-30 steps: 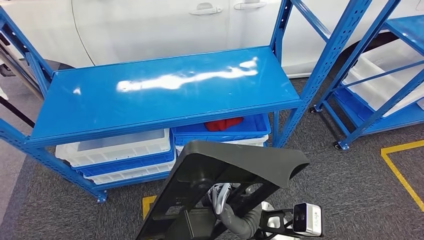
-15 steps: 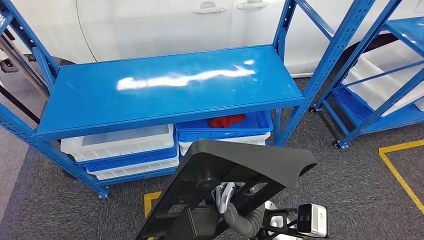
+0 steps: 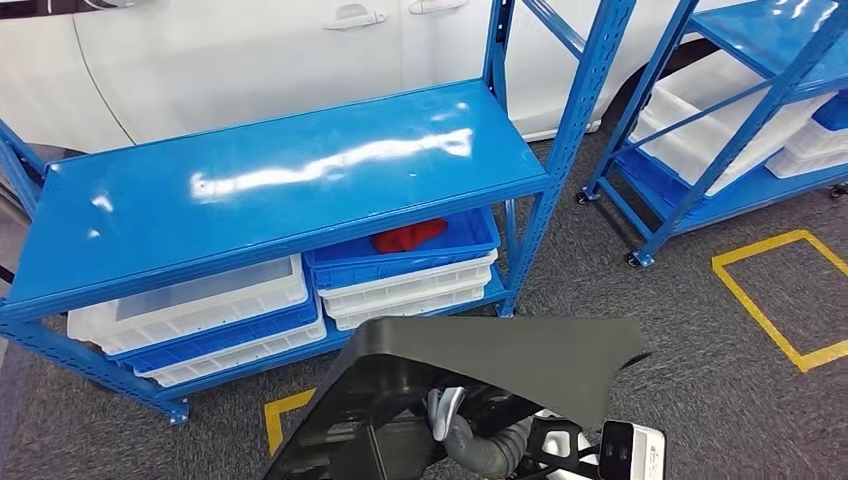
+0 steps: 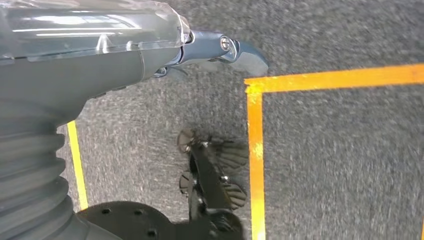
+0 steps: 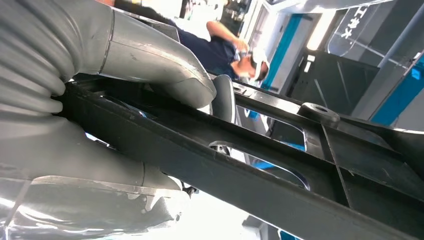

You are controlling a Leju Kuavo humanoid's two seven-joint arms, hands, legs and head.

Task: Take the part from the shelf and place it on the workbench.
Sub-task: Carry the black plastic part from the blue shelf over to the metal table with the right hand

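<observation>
Head view, right hand (image 3: 452, 418) grasping black part (image 3: 480, 365), blue shelf (image 3: 270, 190) ahead, stacked bins (image 3: 400, 280) beneath; left hand (image 4: 150, 45) released

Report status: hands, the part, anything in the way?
Right hand grips black part, off the shelf. Left hand hangs over carpet, holding nothing seen. Blue shelf ahead.

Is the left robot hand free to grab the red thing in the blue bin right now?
Probably not: the left robot hand hangs toward the floor, and the red thing lies under the blue shelf.
</observation>
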